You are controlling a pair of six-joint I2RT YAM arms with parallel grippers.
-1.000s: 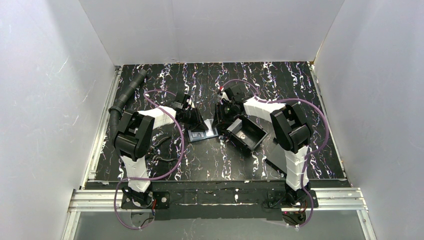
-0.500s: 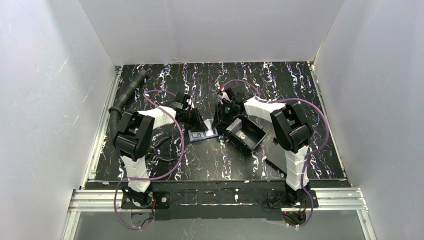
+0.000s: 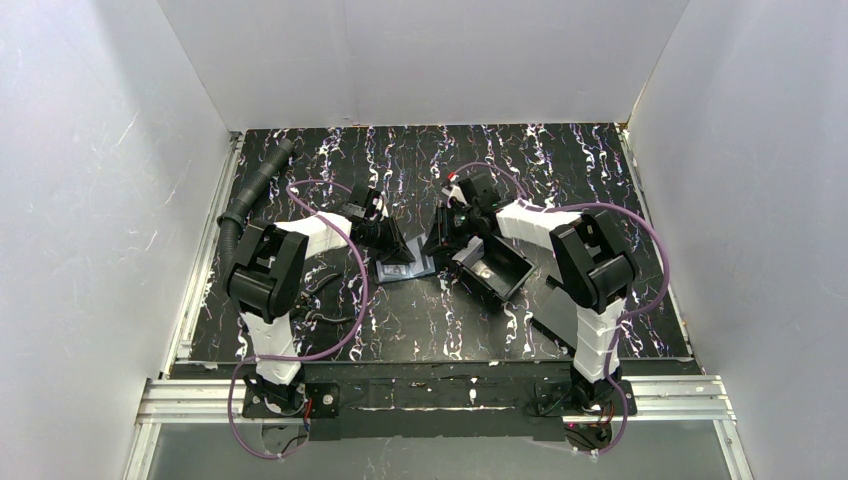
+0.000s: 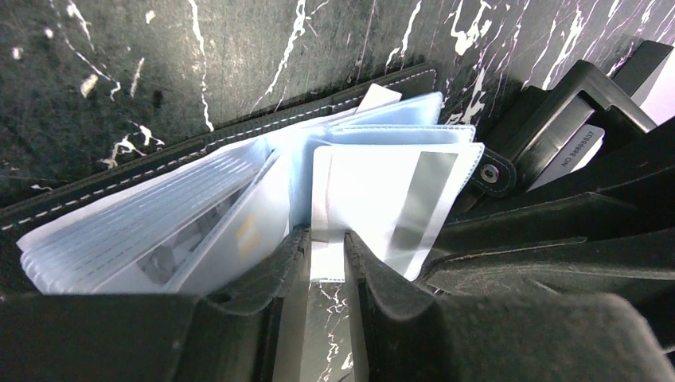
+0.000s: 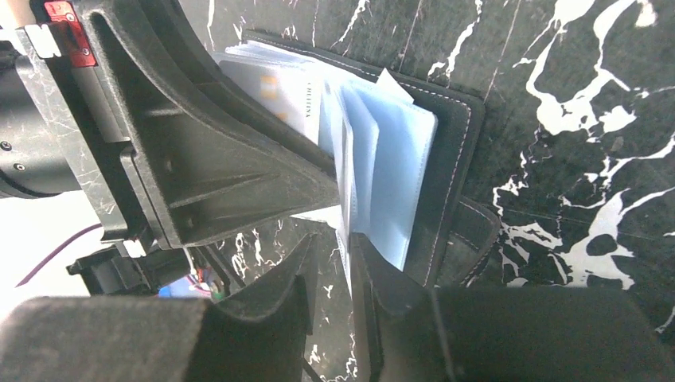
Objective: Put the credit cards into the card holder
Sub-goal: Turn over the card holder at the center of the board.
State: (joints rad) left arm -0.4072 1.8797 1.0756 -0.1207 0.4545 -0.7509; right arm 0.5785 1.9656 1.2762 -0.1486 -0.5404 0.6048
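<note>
Since a second ago the right arm's elbow has swung out toward 3 o'clock, while the left arm looks unmoved. At the middle of the counter (image 3: 600,200) the card holder (image 3: 403,268) lies about where it was. It lies spread open, black stitched cover down, with its pale blue sleeves fanned upward. One credit card (image 4: 398,195) with a grey stripe sits in the front sleeve, and a gold chip shows through a sleeve further back. The snap button (image 4: 489,172) shows on the strap at the cover's edge. Reaching in from 10 o'clock, the left end effector (image 4: 326,259) bears on the near edge of the sleeves. Its jaws stand only a narrow slit apart and a sleeve corner lies across the tips. I cannot tell whether that corner is pinched or simply lies beneath them. From 1 o'clock the right end effector (image 5: 334,251) meets the same fan. Its jaws are slightly parted with a single sleeve edge between them, and counter still shows beside that edge, so it is not clamped. Just beside the holder at 3 o'clock sits a black rimmed tray (image 3: 515,272), turned cornerwise. A grey flat slab (image 3: 555,312) lies at 4 o'clock by the right arm, and a black ribbed hose (image 3: 255,190) runs along the counter's left edge at 10 o'clock.
</note>
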